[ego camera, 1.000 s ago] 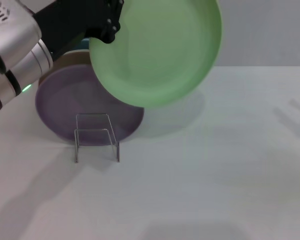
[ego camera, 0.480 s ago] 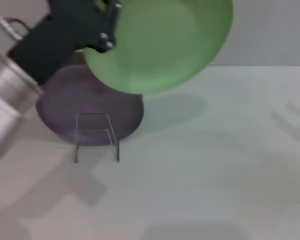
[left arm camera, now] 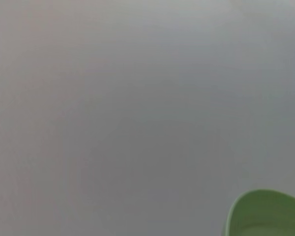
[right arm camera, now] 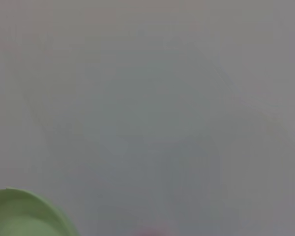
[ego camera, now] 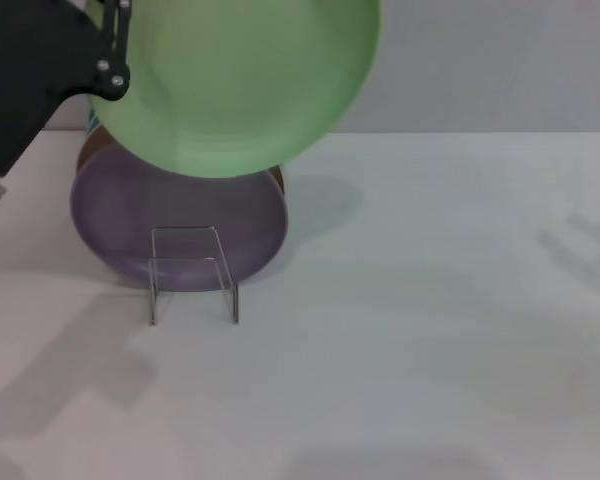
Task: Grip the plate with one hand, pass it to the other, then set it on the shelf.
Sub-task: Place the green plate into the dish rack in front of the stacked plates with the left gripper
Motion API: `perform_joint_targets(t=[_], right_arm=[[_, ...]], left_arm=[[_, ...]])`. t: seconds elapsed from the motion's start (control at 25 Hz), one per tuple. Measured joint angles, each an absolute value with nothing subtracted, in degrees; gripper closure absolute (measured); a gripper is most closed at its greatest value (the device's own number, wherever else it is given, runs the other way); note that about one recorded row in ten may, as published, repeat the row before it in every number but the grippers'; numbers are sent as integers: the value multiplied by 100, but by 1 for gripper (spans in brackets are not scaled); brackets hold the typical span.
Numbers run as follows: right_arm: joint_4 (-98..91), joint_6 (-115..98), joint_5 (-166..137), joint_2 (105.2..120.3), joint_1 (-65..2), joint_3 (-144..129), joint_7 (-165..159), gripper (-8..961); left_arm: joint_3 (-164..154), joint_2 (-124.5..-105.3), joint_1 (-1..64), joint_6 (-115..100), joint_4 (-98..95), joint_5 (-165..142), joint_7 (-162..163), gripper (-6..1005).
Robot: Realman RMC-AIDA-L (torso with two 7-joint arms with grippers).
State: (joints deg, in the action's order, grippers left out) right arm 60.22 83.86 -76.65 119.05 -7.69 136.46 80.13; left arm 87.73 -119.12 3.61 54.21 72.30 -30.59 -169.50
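The pale mint-green plate (ego camera: 235, 75) hangs tilted in the air at the top left of the head view, above the table's back left. My left gripper (ego camera: 118, 48), black, is shut on the plate's left rim. The plate's edge also shows in the left wrist view (left arm camera: 268, 216) and in the right wrist view (right arm camera: 22, 216). The metal wire shelf (ego camera: 193, 275) stands on the table below the plate, in front of the lavender plate. My right gripper is out of view.
A lavender plate (ego camera: 130, 215) stands upright on the white table (ego camera: 430, 320) behind the shelf, in front of other plates whose brown and teal edges (ego camera: 92, 135) peek out at the back. A grey wall rises behind the table.
My left gripper has carried the plate to the left and a little up. The silver forearm has left the head view.
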Motion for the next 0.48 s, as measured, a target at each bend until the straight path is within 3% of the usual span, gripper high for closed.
perform_joint_targets(t=[0.36,0.48], right_arm=[[6010,8402,-7678,11892,-783,13613,8002,204],[6010,8404,-7701,11891,-778,13621,7999,204]], left_arm=[[8724,-11918,757,2456,8979,-5208,-16924,949],[8736,-11918,827,2425,9131,-5242,-16914,949]])
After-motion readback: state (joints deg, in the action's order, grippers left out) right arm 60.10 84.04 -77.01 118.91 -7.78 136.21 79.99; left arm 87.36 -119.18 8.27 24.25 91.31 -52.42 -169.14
